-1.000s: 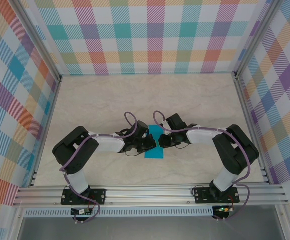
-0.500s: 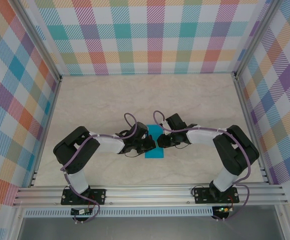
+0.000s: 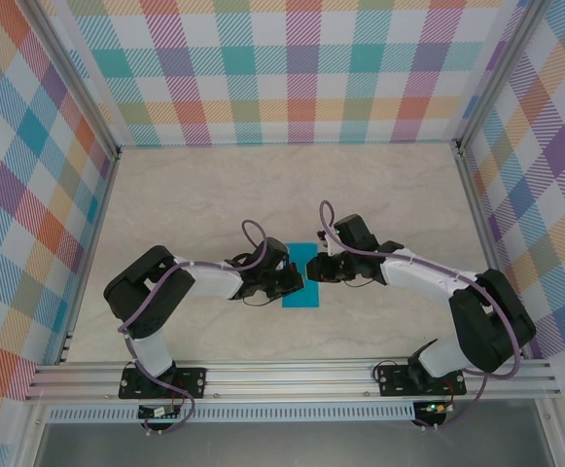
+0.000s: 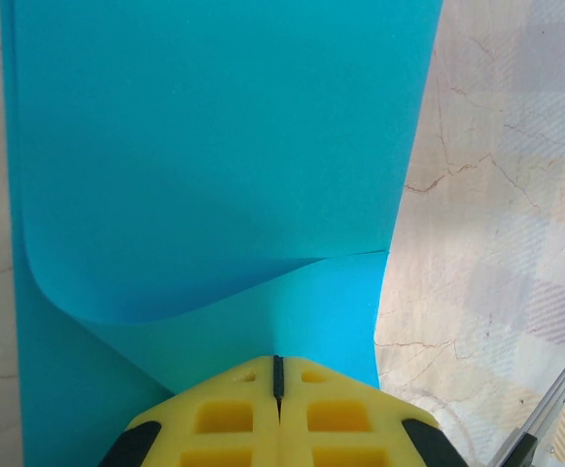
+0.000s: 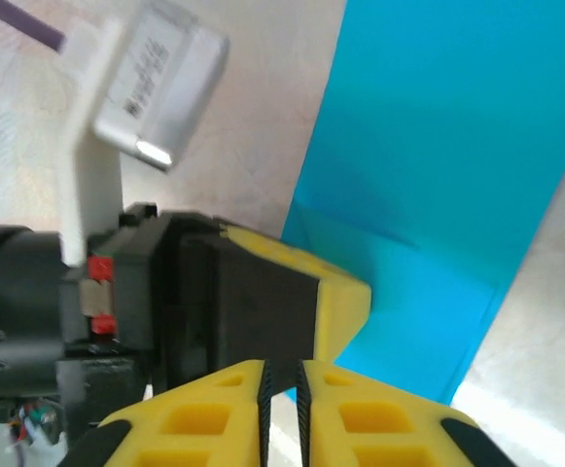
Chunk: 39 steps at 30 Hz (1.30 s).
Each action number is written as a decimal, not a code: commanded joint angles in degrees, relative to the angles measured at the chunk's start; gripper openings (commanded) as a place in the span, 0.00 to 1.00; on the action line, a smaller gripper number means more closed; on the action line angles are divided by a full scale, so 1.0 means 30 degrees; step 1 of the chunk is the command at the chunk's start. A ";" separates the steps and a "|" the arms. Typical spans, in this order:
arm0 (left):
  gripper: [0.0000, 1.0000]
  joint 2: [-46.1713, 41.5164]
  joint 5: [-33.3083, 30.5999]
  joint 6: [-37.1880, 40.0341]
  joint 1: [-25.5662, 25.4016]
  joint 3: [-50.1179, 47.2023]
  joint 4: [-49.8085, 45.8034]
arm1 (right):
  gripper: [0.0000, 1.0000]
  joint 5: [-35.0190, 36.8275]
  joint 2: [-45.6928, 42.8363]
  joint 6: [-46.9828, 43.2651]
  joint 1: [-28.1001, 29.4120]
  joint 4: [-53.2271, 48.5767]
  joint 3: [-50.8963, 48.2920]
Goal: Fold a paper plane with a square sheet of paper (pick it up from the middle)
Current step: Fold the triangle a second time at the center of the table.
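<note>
The square sheet of paper (image 3: 300, 298), teal-blue, lies folded into a narrow strip in the middle of the table. In the left wrist view its top layer (image 4: 214, 146) curls up towards my fingers. My left gripper (image 3: 295, 280) (image 4: 278, 365) is shut, its fingertips on the middle of the paper, reaching in from the left. My right gripper (image 3: 312, 269) (image 5: 281, 375) faces it from the right, its jaws a narrow gap apart with nothing between them. It hovers beside the left gripper's yellow fingers (image 5: 335, 292), over the paper's (image 5: 457, 146) edge.
The marble-look table (image 3: 214, 195) is walled by checked panels (image 3: 292, 68) at the back and both sides. An aluminium rail (image 3: 292, 375) runs along the near edge, carrying both arm bases. Purple cables loop above each wrist.
The right arm has swung its elbow outward to the right, and its gripper has shifted slightly up along the paper. The left gripper and the paper have stayed put.
</note>
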 commanded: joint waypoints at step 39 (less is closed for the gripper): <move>0.00 0.0407 -0.0028 0.0386 -0.0224 -0.0439 -0.1043 | 0.12 -0.1948 0.4428 0.3316 0.0240 -0.0410 0.0404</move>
